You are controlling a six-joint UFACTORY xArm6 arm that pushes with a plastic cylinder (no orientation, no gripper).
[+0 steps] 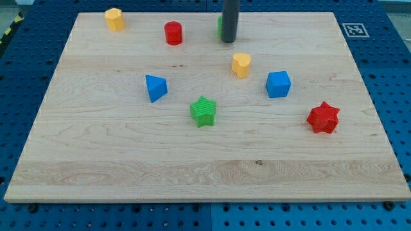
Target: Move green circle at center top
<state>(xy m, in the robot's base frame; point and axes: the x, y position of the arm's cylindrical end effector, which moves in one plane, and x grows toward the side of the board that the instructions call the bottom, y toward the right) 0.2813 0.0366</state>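
The green circle is at the view's top centre, almost wholly hidden behind the dark rod; only a thin green sliver shows at the rod's left edge. My tip rests on the board just in front of and to the right of that block, touching or nearly touching it.
On the wooden board: a yellow block at top left, a red cylinder, a yellow heart, a blue cube, a blue triangle, a green star, a red star. A marker tag lies off the top right corner.
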